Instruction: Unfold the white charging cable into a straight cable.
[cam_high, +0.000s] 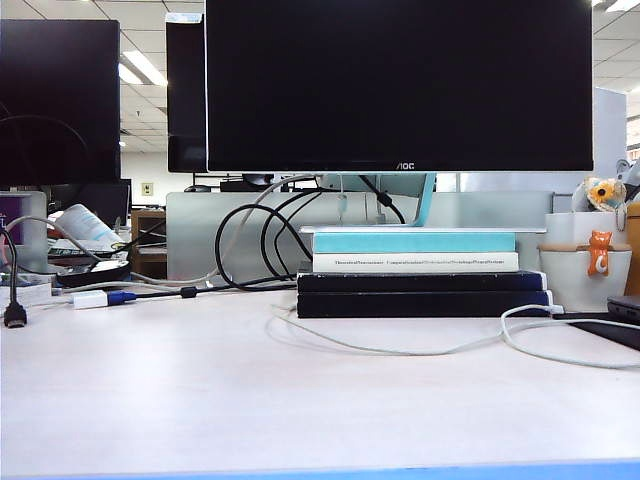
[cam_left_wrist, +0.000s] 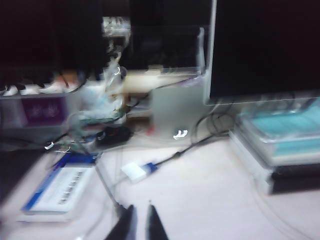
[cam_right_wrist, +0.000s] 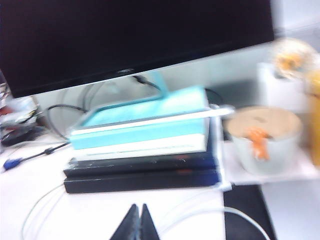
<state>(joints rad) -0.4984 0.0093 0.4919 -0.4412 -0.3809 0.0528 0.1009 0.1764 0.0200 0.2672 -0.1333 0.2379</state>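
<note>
The white charging cable (cam_high: 400, 350) lies on the pale table in front of the stacked books, running in a shallow curve from the middle to a loop at the right edge. In the right wrist view its strands (cam_right_wrist: 240, 212) lie on the table beyond my right gripper (cam_right_wrist: 138, 206). That gripper is shut, its tips pressed together with nothing between them. My left gripper (cam_left_wrist: 140, 207) hangs over the left part of the table with only a thin gap between its dark fingers, and it holds nothing. Neither gripper shows in the exterior view.
A stack of books (cam_high: 420, 270) stands under the big monitor (cam_high: 400, 80). Black cables (cam_high: 250, 250) loop behind, to the left. A white adapter block with a blue plug (cam_high: 90, 299) lies at the far left, and a white cup with an orange cat (cam_high: 590, 275) stands at the right.
</note>
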